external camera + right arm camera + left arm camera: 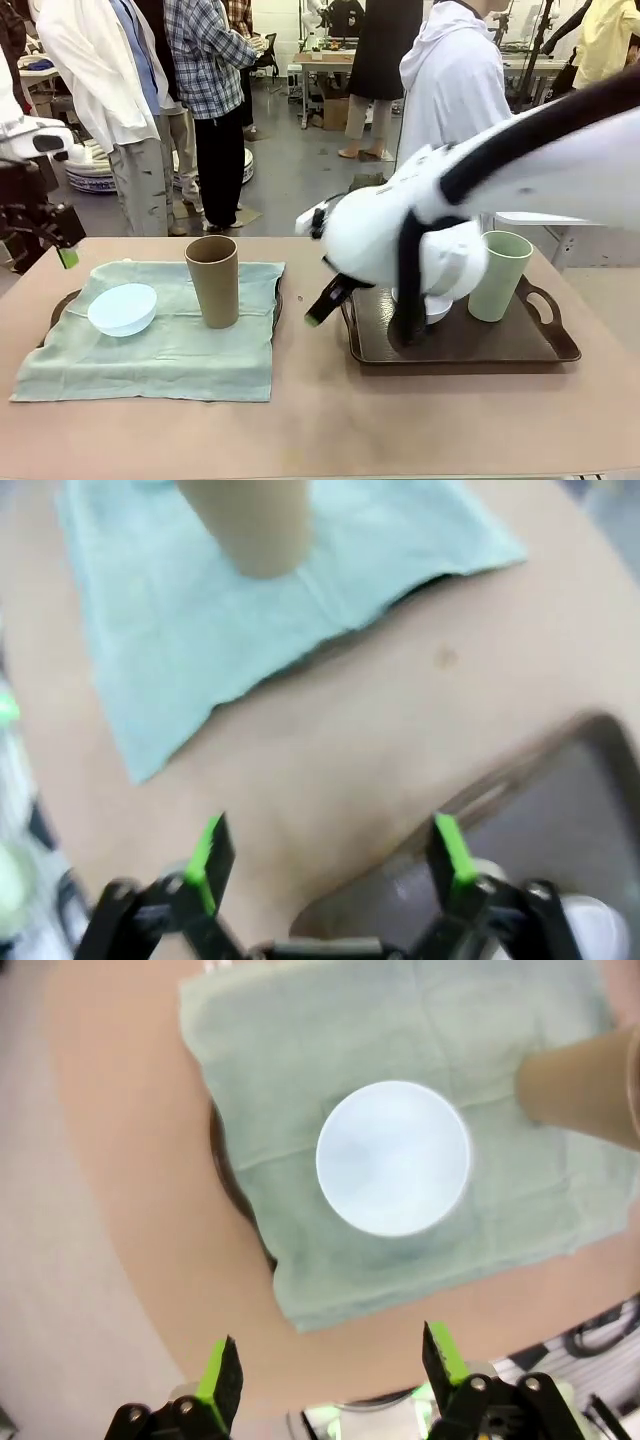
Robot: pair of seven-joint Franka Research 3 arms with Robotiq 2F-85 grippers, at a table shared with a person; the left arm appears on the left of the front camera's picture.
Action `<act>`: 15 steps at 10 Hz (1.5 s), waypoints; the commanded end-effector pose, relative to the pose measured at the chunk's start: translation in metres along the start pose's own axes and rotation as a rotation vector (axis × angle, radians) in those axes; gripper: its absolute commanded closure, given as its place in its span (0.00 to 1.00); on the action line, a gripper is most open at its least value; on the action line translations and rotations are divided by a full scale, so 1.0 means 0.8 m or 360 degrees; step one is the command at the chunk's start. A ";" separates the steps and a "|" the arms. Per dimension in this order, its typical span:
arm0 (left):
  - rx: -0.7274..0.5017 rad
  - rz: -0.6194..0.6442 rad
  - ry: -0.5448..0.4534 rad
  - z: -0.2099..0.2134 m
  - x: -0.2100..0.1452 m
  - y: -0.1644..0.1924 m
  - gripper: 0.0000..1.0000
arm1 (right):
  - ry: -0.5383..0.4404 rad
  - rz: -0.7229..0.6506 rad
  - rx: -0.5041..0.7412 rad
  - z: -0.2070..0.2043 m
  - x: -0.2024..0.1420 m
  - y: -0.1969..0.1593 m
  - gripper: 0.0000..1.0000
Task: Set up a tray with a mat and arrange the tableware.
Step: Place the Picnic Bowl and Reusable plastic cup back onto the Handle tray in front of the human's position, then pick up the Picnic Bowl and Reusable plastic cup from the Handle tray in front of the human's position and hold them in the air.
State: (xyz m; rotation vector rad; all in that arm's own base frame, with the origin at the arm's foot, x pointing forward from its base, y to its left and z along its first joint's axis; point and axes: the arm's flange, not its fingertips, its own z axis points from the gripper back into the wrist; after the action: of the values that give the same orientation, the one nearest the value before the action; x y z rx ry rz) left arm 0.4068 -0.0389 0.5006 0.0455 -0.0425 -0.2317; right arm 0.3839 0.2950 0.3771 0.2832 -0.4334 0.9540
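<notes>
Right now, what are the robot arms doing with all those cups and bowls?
Neither arm is holding anything. The left gripper hangs open by the table's left edge, facing the light blue bowl. That bowl sits beside the brown tumbler on the green mat, which is draped over one tray. The right gripper is open too, low between the mat and the second tray, where the pale green tumbler stands.
</notes>
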 end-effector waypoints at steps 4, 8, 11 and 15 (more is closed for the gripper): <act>0.0166 -0.0029 0.0085 0.097 0.016 -0.059 0.05 | 0.0204 -0.0457 -0.0123 0.166 0.113 0.058 0.00; 0.0113 -0.0056 0.0051 0.107 0.013 -0.071 0.05 | 0.0416 -0.0673 -0.0061 0.165 0.124 0.073 0.00; 0.0113 -0.0056 0.0051 0.107 0.013 -0.071 0.05 | 0.0329 -0.0620 -0.0123 0.185 0.122 0.087 0.00; 0.0113 -0.0056 0.0051 0.107 0.013 -0.071 0.05 | 0.0329 -0.0620 -0.0123 0.185 0.122 0.087 0.00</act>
State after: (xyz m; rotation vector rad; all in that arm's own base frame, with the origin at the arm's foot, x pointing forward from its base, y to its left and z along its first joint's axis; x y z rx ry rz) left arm 0.4015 -0.1029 0.5846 0.1073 -0.0147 -0.2541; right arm 0.3412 0.3433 0.5592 0.1902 -0.2024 0.5696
